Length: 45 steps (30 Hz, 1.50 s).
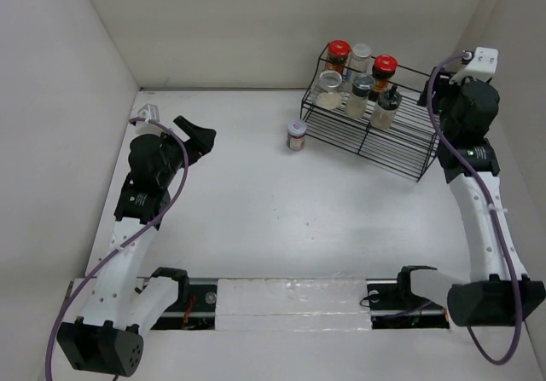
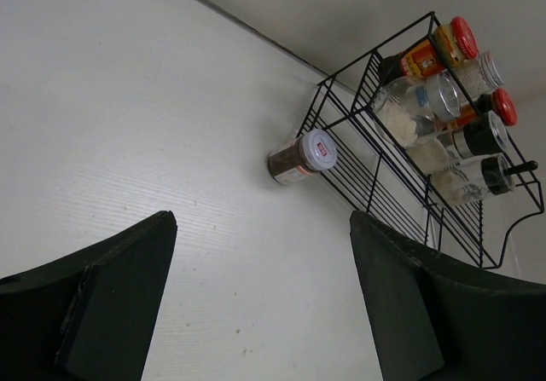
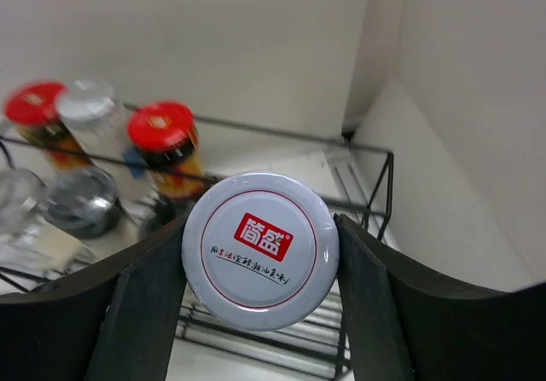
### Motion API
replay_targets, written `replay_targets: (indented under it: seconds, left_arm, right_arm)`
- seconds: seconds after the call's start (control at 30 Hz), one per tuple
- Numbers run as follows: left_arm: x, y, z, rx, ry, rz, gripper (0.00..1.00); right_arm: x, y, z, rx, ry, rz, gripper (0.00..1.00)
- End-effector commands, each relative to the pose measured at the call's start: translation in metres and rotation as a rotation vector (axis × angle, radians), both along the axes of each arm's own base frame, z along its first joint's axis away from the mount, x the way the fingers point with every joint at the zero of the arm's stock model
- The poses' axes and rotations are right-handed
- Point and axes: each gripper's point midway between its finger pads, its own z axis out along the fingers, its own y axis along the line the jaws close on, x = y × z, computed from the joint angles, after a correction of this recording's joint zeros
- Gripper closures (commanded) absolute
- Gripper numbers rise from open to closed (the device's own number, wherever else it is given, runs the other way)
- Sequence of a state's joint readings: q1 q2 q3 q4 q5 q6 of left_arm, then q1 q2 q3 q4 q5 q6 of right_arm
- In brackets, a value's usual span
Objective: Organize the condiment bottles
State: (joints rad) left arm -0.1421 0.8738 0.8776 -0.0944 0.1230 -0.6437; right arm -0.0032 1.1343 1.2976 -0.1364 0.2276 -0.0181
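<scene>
My right gripper [image 3: 260,257] is shut on a jar with a silver lid and red label [image 3: 261,245] and holds it above the right end of the black wire rack [image 1: 401,147]. In the top view its wrist [image 1: 465,108] hides that jar and part of the fingers. The rack's left part holds several jars: two red-lidded [image 1: 339,51] [image 1: 385,64], one black-lidded [image 1: 388,104], and silver-lidded ones [image 1: 329,83]. One silver-lidded jar with brown contents [image 1: 296,134] stands on the table left of the rack; it also shows in the left wrist view [image 2: 300,158]. My left gripper [image 1: 200,134] is open and empty, well left of it.
White walls enclose the table at the back and on both sides. The rack sits in the back right corner, close to the right wall. A rail with the arm bases [image 1: 290,300] runs along the near edge.
</scene>
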Motion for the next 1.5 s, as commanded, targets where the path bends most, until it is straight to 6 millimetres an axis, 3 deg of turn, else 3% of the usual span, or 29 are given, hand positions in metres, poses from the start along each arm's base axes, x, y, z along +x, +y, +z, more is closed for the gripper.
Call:
replay_targets:
  seconds: [0.0,0.17,0.3,0.8,0.97,1.0,1.07,1.1,1.3,1.43,1.47]
  left_arm:
    - [0.003,0.001,0.014,-0.001,-0.053,0.0,0.22]
    - [0.003,0.001,0.014,-0.001,-0.053,0.0,0.22]
    - [0.004,0.001,0.011,0.0,-0.044,0.0,0.22]
    - [0.006,0.001,0.008,0.001,-0.035,0.0,0.22]
    - [0.006,0.001,0.008,0.001,-0.035,0.0,0.22]
    - [0.006,0.001,0.008,0.001,-0.035,0.0,0.22]
    - [0.006,0.001,0.008,0.001,-0.035,0.0,0.22]
    - [0.006,0.001,0.008,0.001,-0.035,0.0,0.22]
    - [0.007,-0.001,0.005,0.0,-0.026,-0.009,0.22]
    - [0.007,-0.001,0.005,0.0,-0.026,-0.009,0.22]
    - [0.007,-0.001,0.005,0.0,-0.026,-0.009,0.22]
  right_arm:
    - [0.01,-0.003,0.008,0.035,-0.044,0.06,0.5]
    - [0.034,-0.018,-0.029,0.061,0.025,0.047,0.5]
    - [0.058,-0.012,-0.057,0.078,0.073,0.09,0.5]
    - [0.097,-0.005,-0.125,0.138,0.208,0.142,0.46]
    - [0.1,-0.001,-0.126,0.151,0.21,0.161,0.38]
    - [0.098,-0.003,-0.121,0.147,0.198,0.151,0.3]
    - [0.094,-0.004,-0.115,0.145,0.19,0.142,0.25]
    - [0.089,-0.005,-0.103,0.139,0.163,0.135,0.22]
    - [0.065,-0.018,-0.068,0.122,0.086,0.05,0.18]
    - [0.049,-0.012,-0.044,0.114,0.029,0.062,0.17]
    - [0.041,-0.007,-0.042,0.112,0.02,0.073,0.23]
